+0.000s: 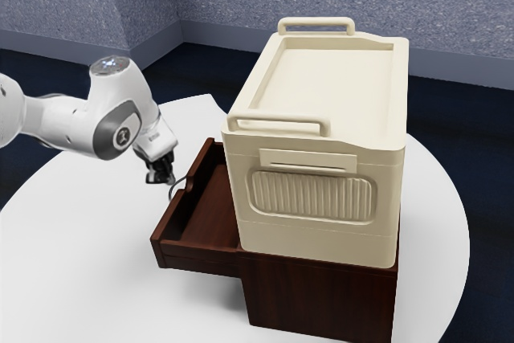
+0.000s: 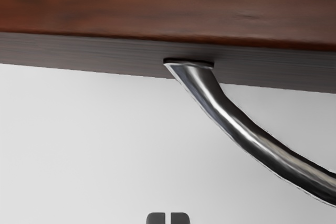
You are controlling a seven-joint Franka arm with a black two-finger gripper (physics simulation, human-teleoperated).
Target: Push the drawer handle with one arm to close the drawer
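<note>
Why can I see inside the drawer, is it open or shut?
Open. In the exterior view, the drawer sticks out from the cabinet, so its inside shows.

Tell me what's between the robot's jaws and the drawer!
The handle! In the exterior view, it curves out from the drawer near the jaws. The wrist view shows it too, with white table underneath.
</note>
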